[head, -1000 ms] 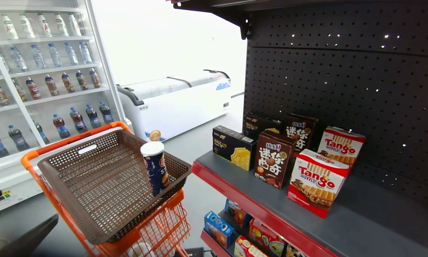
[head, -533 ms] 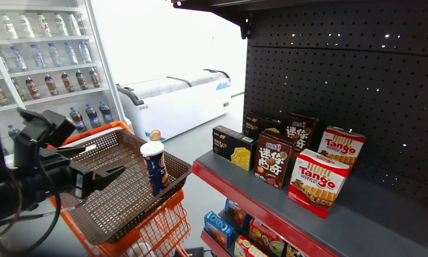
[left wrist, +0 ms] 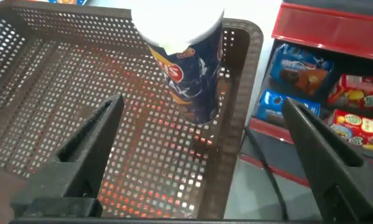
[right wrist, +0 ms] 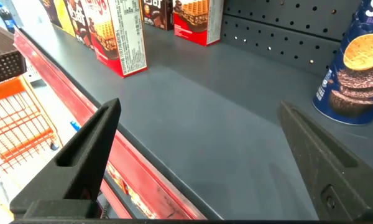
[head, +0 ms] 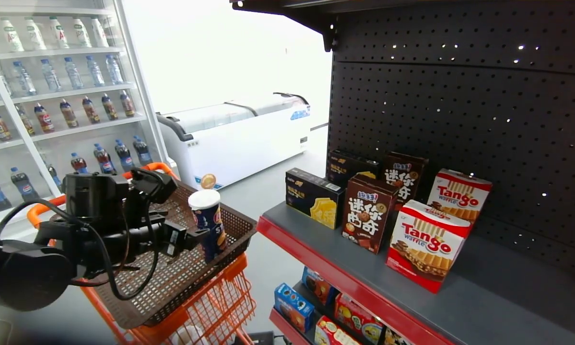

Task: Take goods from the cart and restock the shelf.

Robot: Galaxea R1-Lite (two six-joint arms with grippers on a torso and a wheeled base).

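Chip can (head: 208, 225) stood upright, long axis vertical, in the shelf-side corner of the cart basket (head: 186, 275). Left gripper (left wrist: 202, 102), jaws spread wide and empty, sat level with the can's body. The can lay at its 12 o'clock, just ahead of the fingertips, with no contact seen. Right gripper (right wrist: 199, 109), likewise spread and empty, hung over the shelf (head: 316, 235), well apart from the can, so the left arm was judged nearer for the pick.
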